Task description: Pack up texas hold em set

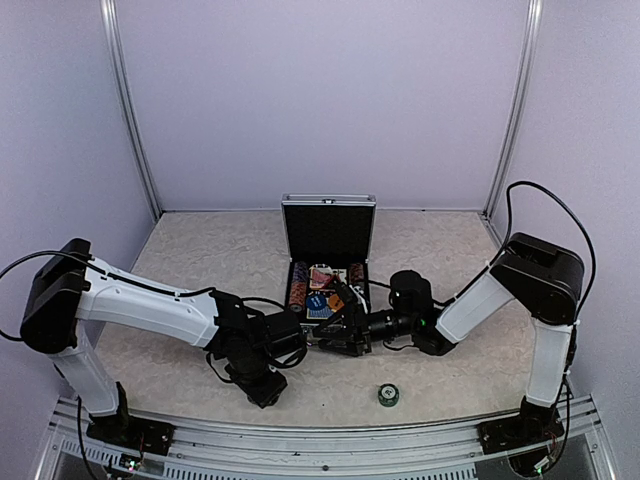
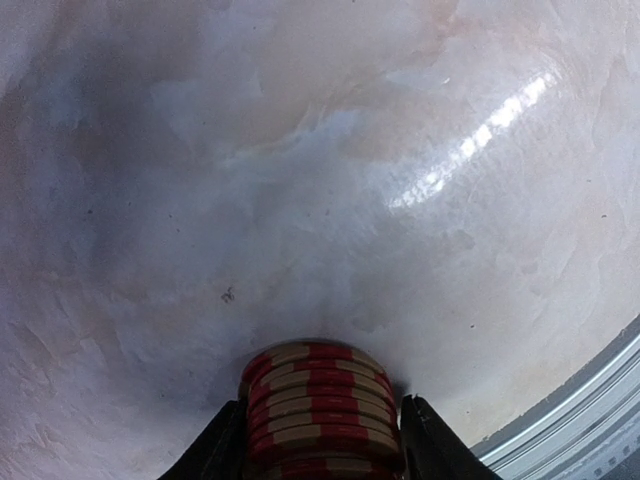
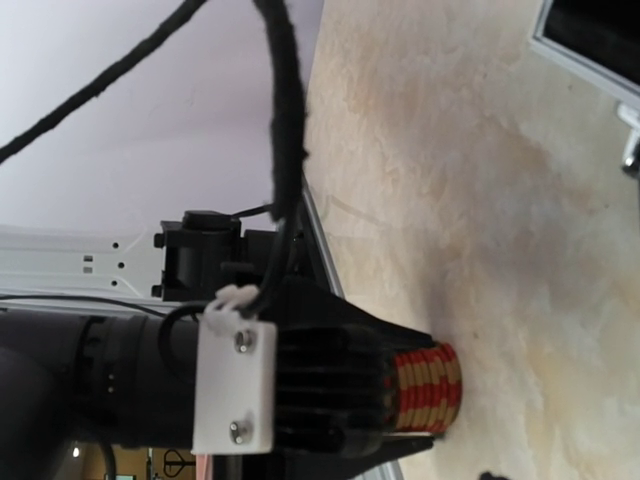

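Left wrist: chip stack (image 2: 320, 390) juts lengthwise from left end effector (image 2: 322, 403).

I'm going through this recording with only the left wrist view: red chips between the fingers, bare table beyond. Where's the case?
Observer: The top view shows the silver case open at the far middle of the table, lid upright.
Operator: Anything loose outside it?
Observer: One green round piece lies alone near the front edge.
Operator: And the right arm?
Observer: The right gripper is just in front of the case, pointing at the left gripper and its red chip stack. It is partly open.
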